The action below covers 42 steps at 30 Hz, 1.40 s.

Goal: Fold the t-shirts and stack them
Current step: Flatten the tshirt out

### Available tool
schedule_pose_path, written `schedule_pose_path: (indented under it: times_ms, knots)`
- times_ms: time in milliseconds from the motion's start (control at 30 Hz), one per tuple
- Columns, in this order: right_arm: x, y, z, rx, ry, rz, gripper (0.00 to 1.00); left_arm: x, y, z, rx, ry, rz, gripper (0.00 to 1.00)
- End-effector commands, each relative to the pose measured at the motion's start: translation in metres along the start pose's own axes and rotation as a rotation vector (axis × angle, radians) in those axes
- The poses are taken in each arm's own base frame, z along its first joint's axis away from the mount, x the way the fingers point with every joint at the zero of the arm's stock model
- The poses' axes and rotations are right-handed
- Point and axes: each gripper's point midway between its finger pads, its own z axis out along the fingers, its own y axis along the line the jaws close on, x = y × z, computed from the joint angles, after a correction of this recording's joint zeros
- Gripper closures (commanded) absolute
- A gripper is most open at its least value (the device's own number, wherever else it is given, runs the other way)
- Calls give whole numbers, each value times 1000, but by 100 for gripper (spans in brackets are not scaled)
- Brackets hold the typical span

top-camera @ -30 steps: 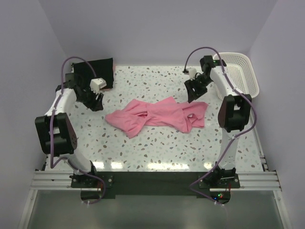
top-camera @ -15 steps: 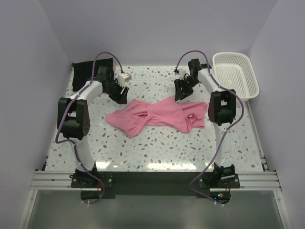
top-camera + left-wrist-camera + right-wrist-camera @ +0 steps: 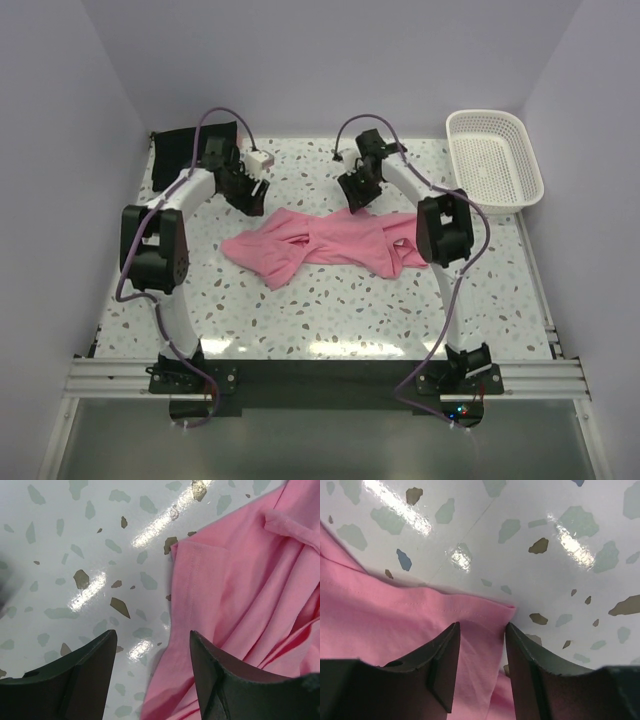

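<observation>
The pink t-shirt (image 3: pixel 330 240) lies crumpled in the middle of the speckled table. The black folded garment (image 3: pixel 185 150) lies at the back left corner. My left gripper (image 3: pixel 256 200) is open, low over the shirt's back left edge. In the left wrist view the gripper (image 3: pixel 152 636) straddles a hemmed edge of the pink t-shirt (image 3: pixel 240 580). My right gripper (image 3: pixel 356 196) is open at the shirt's back edge. In the right wrist view the gripper (image 3: pixel 482 626) has a hemmed corner of the pink t-shirt (image 3: pixel 395 615) lying between its jaws.
A white lattice basket (image 3: pixel 495 160) stands at the back right. Purple walls close in the table (image 3: pixel 330 310) at the back and both sides. Both arms arch over the back half of the table.
The right arm has swung left from beside the basket to the shirt's back edge. The left arm moved right from near the black garment to the shirt, then nearly stopped.
</observation>
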Motion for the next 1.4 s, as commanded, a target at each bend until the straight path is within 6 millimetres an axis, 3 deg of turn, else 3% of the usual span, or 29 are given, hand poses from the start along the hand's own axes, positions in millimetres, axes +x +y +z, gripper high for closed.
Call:
schedule_pose_path:
  times_ms: [0, 33, 67, 100, 133, 233, 267, 300, 333, 367, 433, 467, 500, 533, 567, 600, 633, 667, 700, 767, 800, 867, 900, 933, 1033, 1233, 1267, 1333, 1367]
  knots:
    - [25, -3, 19, 113, 104, -129, 56, -36, 10, -29, -78, -103, 39, 35]
    - [29, -3, 19, 122, 121, -145, 63, -39, 10, -32, -84, -111, 43, 35]
    - [32, 2, 20, 123, 137, -167, 84, -39, 10, -33, -88, -114, 42, 35]
    - [31, 3, 19, 123, 134, -171, 95, -39, 10, -34, -89, -117, 43, 35]
    - [30, 8, 12, 97, 133, -167, 100, -41, 9, -36, -89, -124, 45, 35]
    - [-3, 16, -25, 70, 45, -182, 100, -40, 5, -38, -85, -134, 47, 35]
    - [-26, 26, -62, 24, -49, -202, 100, -39, 3, -40, -80, -139, 52, 35]
    - [-41, 33, -82, -11, -116, -224, 100, -37, 3, -38, -78, -135, 53, 35]
    - [-44, 42, -106, -39, -148, -242, 100, -39, 1, -42, -74, -145, 60, 35]
    - [-52, 56, -145, -72, -222, -307, 100, -35, -1, -41, -69, -140, 63, 35]
    - [-36, 75, -183, -107, -228, -379, 100, -36, -5, -47, -58, -157, 77, 34]
    - [-17, 82, -188, -142, -197, -442, 100, -33, -7, -48, -50, -159, 76, 34]
    - [1, 98, -225, -151, -213, -482, 100, -32, -6, -51, -44, -168, 72, 34]
    - [30, 103, -221, -178, -150, -483, 100, -35, -11, -58, -16, -195, 79, 34]
    - [44, 106, -232, -162, -145, -509, 100, -32, -14, -61, 3, -204, 74, 34]
    - [56, 107, -258, -95, -179, -529, 100, -32, -12, -72, 8, -227, 67, 34]
    - [78, 107, -257, -89, -150, -519, 100, -32, -20, -78, 63, -256, 78, 34]
    - [85, 108, -265, -62, -168, -519, 100, -23, -20, -83, 85, -264, 68, 34]
    - [86, 109, -288, 10, -244, -530, 100, -26, -37, -95, 142, -299, 96, 34]
    - [95, 112, -294, 37, -275, -477, 100, -4, -43, -102, 160, -301, 156, 34]
    - [93, 113, -309, 81, -331, -471, 100, -3, -52, -115, 146, -323, 217, 34]
    - [99, 115, -312, 92, -352, -429, 100, 24, -68, -113, 169, -305, 317, 34]
    - [102, 116, -313, 92, -355, -426, 100, 27, -76, -123, 155, -320, 373, 34]
    - [111, 117, -312, 89, -344, -428, 100, 47, -87, -118, 183, -288, 427, 34]
    - [141, 115, -299, 89, -269, -443, 100, 78, -113, -114, 224, -236, 555, 35]
    - [181, 100, -267, 118, -143, -474, 100, 79, -157, -110, 305, -327, 772, 34]
    - [182, 97, -265, 125, -134, -471, 100, 75, -171, -106, 335, -333, 818, 33]
    - [182, 96, -263, 128, -131, -454, 100, 63, -177, -97, 306, -341, 845, 32]
    - [182, 96, -263, 130, -130, -447, 100, 61, -194, -92, 337, -342, 891, 31]
